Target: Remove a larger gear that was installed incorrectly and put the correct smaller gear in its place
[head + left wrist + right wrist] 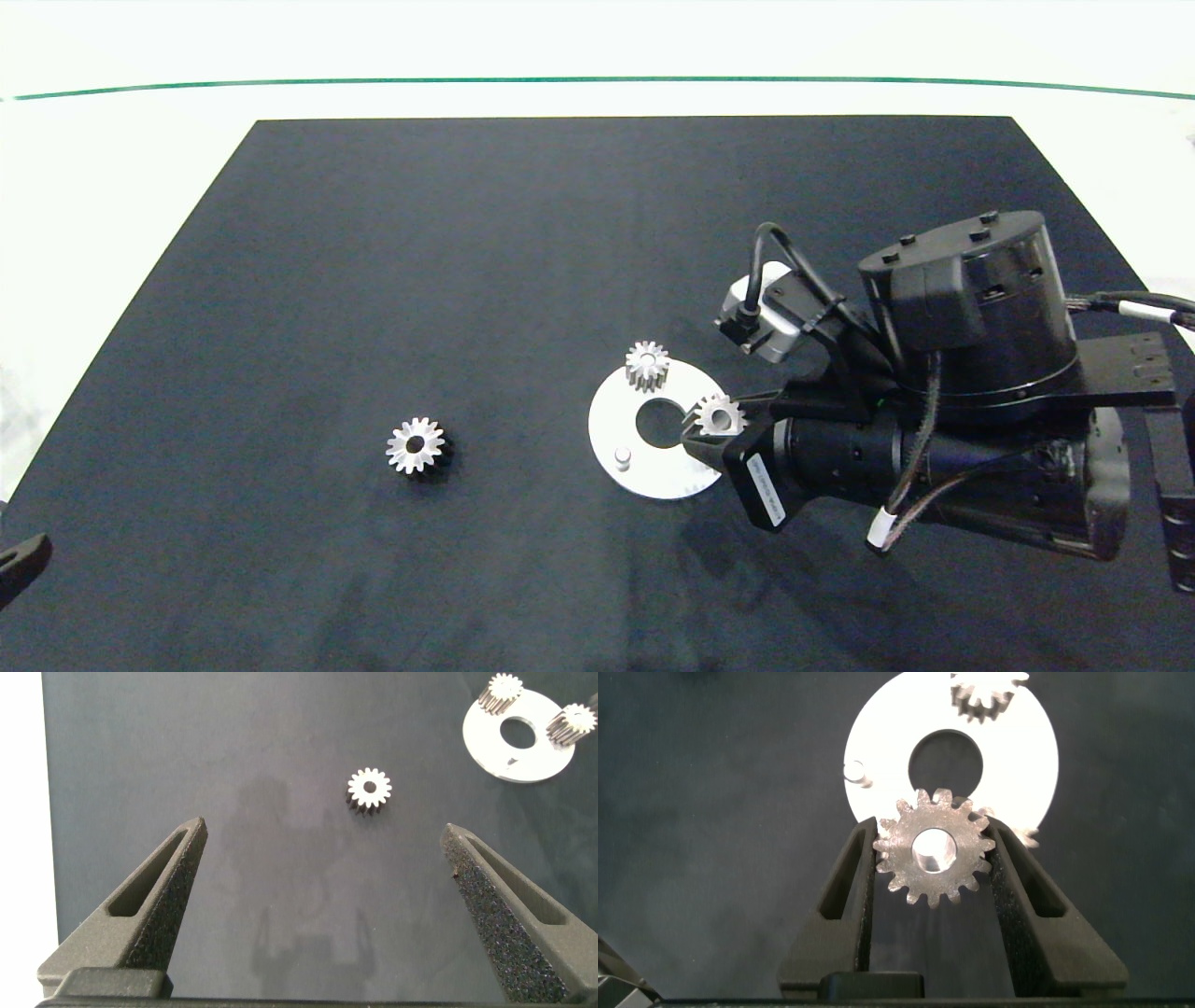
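Observation:
The larger gear [416, 445] [370, 788], with long pointed teeth and a dark centre, lies alone on the black mat left of the round white plate [611, 411] [878, 737]. My right gripper [717, 420] [932, 835] is shut on the smaller gear [720, 414] [932, 849] at the plate's right edge. That gear hangs in the air and does not sit on a peg. My left gripper [322, 826] is open and holds nothing, parked at the table's near left corner [19, 565].
A second small silver gear [646, 364] [985, 693] stands on the plate's far side. A bare peg [623, 456] [855, 770] sticks up at the plate's near left. The black mat [373, 280] ends in a white table border all round.

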Tool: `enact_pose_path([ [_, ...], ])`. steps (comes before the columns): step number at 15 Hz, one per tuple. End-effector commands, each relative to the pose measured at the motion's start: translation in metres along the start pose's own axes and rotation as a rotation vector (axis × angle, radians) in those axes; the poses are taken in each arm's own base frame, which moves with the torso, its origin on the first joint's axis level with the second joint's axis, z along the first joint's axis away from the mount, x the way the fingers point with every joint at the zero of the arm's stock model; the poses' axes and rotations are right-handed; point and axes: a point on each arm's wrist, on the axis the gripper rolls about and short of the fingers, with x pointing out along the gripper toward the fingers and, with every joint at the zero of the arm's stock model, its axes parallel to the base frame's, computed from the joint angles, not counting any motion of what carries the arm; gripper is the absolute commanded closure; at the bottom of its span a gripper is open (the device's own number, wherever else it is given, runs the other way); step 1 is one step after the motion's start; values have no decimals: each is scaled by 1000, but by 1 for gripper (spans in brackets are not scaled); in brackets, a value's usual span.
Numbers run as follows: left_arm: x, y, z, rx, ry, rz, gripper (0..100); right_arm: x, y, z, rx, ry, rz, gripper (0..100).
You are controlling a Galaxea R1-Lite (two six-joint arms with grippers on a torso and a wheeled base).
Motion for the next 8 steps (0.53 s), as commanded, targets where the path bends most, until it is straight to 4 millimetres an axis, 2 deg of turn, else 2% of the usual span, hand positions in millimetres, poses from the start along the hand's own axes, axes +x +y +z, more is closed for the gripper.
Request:
enact_pose_path([
  [1, -2, 0, 0, 1, -8, -3, 0, 14, 9, 5, -22, 50, 18, 78],
  [5, -6, 0, 0, 0, -21, -1, 0, 31, 25, 11, -51, 70, 33, 78],
  [8, -8, 0, -1, 2, -29, 0, 0, 45, 35, 7, -69, 98, 34, 78],
])
